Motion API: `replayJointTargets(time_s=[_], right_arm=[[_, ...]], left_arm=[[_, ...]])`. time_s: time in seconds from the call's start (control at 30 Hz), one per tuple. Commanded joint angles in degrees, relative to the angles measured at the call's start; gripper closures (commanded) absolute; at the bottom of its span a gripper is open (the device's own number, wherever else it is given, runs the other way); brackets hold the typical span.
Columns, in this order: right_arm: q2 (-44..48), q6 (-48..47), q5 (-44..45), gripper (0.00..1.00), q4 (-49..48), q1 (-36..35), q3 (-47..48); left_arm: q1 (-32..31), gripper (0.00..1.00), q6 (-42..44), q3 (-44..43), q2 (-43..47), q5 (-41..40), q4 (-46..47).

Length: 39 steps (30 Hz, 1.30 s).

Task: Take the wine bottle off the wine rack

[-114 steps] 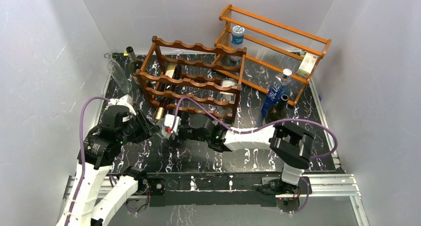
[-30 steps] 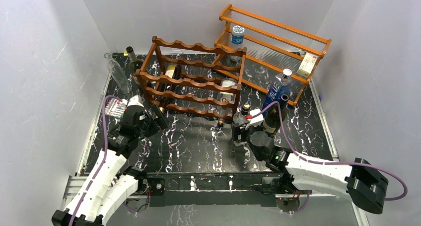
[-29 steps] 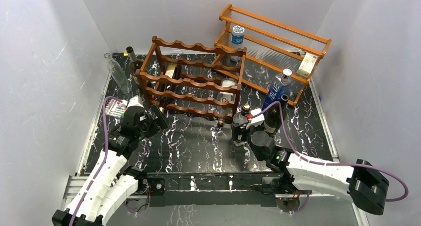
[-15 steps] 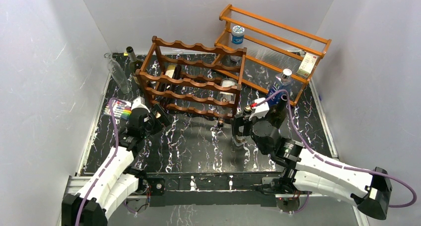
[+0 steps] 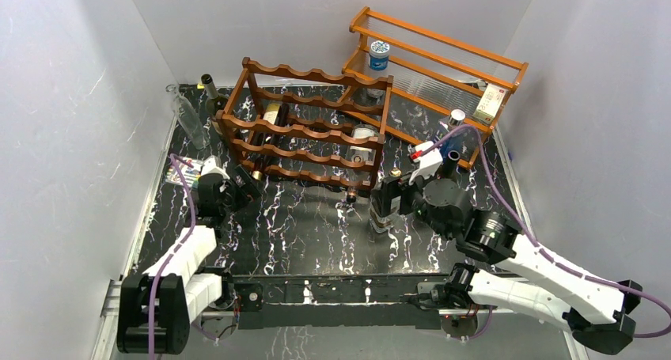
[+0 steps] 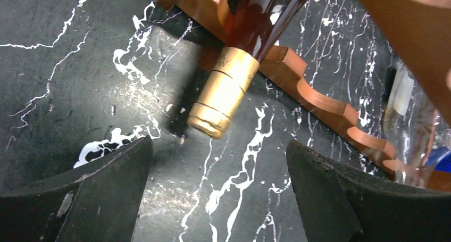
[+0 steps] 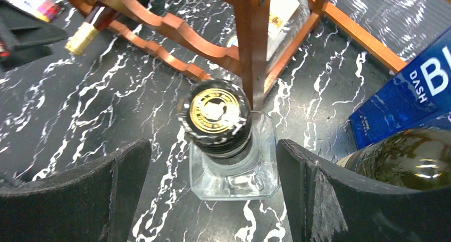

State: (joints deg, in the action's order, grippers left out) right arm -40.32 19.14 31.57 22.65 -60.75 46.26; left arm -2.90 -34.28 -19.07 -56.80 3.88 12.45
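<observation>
watching the left arm, i see it has stretched out low and flat since the frame a few seconds back. the left tool point(image 6: 218, 146) now sits at the front-left corner of the wine rack point(image 5: 305, 130), a little further left than half a second ago. its fingers are spread wide with nothing between them. the gold-foiled neck of the wine bottle point(image 6: 223, 90) pokes out just beyond the tips, not touching them. the wine bottle lies in the same bottom-tier slot at the rack's front-left end as in every earlier frame, neck tilted down toward the desk point(image 5: 316, 233).

the right arm reached across to the rack's front-left end 3.8 s ago and is now at the front-right post. the right tool point(image 7: 214, 143) is wide open, and in its wrist view one finger shows on either side of a clear square bottle point(image 7: 215, 111). that bottle has a black, gold-crested cap and stands upright right against the post. i see no contact between the fingers and it.
</observation>
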Motion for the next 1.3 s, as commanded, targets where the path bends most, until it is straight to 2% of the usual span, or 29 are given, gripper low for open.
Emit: replayJointTargets(time_s=[0.0,0.13,0.27,0.47,0.77,0.9,1.07,1.17,1.27], right_arm=[[0.21,-2.95,-5.82,0.02,4.50,0.02,7.72],[-0.27,-5.70,-10.94,0.02,5.65,0.04,11.96],[-1.25,-9.74,-13.40,0.02,5.93,0.02,15.56],[-9.11,-15.23,-16.61,0.02,9.49,0.04,26.12],[-19.25,-22.17,-16.30,0.02,6.25,0.02,36.04],[-25.34,-24.77,-19.43,0.02,1.86,0.06,37.83],[-36.86,-25.86,-19.23,0.02,-0.96,0.11,42.90],[-43.64,-28.08,-18.32,0.02,-1.41,0.84,47.37],[-50.49,-30.55,-19.90,0.02,0.45,3.14,52.82]], left_arm=[[2.30,0.05,4.07,2.23,-2.34,5.47,13.80],[4.00,0.06,3.39,4.81,-7.34,9.22,26.07],[5.57,0.14,1.49,6.88,-15.37,13.93,39.92],[7.45,0.22,0.12,5.19,-26.01,22.29,50.01],[8.92,0.31,-2.14,4.47,-33.46,25.29,52.88],[10.06,0.41,-4.42,4.55,-36.15,26.79,55.43],[10.72,0.63,-6.37,7.00,-33.28,25.82,56.04],[10.89,0.74,-10.06,7.47,-31.19,26.60,53.03],[10.89,0.80,-12.63,8.51,-29.08,28.28,51.00]])
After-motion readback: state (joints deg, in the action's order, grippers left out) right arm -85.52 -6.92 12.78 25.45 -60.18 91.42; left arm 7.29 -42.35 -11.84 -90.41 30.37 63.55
